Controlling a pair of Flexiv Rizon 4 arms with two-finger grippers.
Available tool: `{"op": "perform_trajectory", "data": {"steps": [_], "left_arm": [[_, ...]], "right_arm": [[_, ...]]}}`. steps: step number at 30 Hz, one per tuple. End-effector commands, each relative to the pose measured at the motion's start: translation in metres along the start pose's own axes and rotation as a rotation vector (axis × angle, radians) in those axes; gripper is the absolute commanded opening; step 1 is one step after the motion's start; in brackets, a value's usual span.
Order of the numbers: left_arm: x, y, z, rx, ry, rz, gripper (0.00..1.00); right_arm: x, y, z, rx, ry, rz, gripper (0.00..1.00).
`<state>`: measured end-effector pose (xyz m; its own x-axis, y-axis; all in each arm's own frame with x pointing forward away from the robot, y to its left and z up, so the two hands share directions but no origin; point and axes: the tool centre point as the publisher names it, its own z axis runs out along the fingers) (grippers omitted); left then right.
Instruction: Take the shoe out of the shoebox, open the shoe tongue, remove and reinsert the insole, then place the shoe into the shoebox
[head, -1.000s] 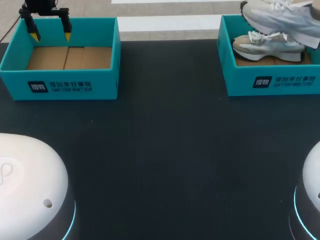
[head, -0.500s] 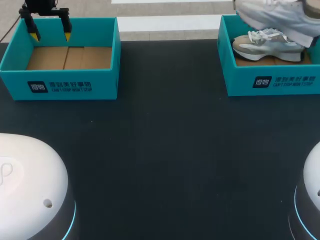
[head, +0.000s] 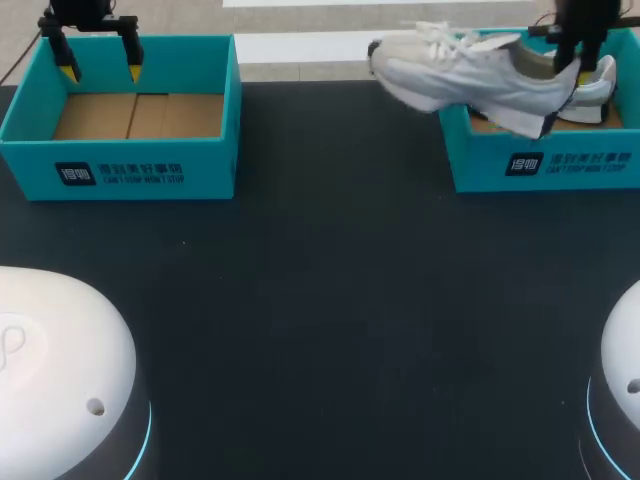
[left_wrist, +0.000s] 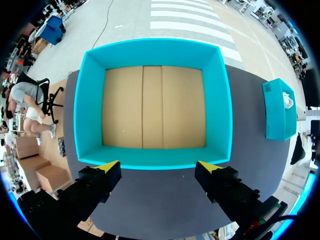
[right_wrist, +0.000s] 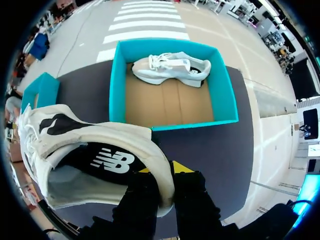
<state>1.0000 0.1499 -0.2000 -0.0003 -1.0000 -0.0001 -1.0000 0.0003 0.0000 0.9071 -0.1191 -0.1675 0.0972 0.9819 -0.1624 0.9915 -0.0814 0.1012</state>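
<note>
A pale grey sneaker (head: 465, 72) hangs in the air over the left wall of the right teal shoebox (head: 545, 162), toe pointing left. My right gripper (head: 572, 62) is shut on its heel collar; in the right wrist view the shoe (right_wrist: 95, 150) fills the space beside the gripper (right_wrist: 162, 175). A second sneaker (right_wrist: 172, 69) lies at the far side of that shoebox (right_wrist: 222, 102). My left gripper (head: 100, 62) stands open above the back of the left shoebox (head: 130, 172), nothing between its fingers (left_wrist: 107, 167).
The left shoebox (left_wrist: 87, 115) holds only its bare cardboard floor. A wide stretch of dark tabletop (head: 330, 300) lies between the two boxes and toward the front. My two white arm bases sit at the front corners.
My right arm has swung the sneaker left, from above the right shoebox out past its left wall, and its gripper has come into view. The left arm has not moved.
</note>
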Motion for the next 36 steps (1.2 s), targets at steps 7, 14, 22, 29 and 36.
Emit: {"op": "perform_trajectory", "data": {"steps": [7,14,22,29,36], "left_arm": [[0.0,0.0,0.0,0.0,0.0,0.0,1.0],[0.0,0.0,0.0,0.0,0.0,0.0,1.0],[0.0,0.0,0.0,0.0,0.0,0.0,1.0],[0.0,0.0,0.0,0.0,0.0,0.0,1.0],[0.0,0.0,0.0,0.0,0.0,0.0,1.0]], "right_arm": [[0.084,-0.073,-0.001,-0.014,-0.039,-0.048,0.0],[0.128,-0.121,-0.003,-0.001,0.025,-0.058,0.0],[0.161,-0.164,0.006,0.044,0.07,-0.07,0.0],[0.163,-0.168,0.006,0.043,0.073,-0.052,0.0],[0.163,-0.168,0.006,0.043,0.073,-0.052,0.0]]}}
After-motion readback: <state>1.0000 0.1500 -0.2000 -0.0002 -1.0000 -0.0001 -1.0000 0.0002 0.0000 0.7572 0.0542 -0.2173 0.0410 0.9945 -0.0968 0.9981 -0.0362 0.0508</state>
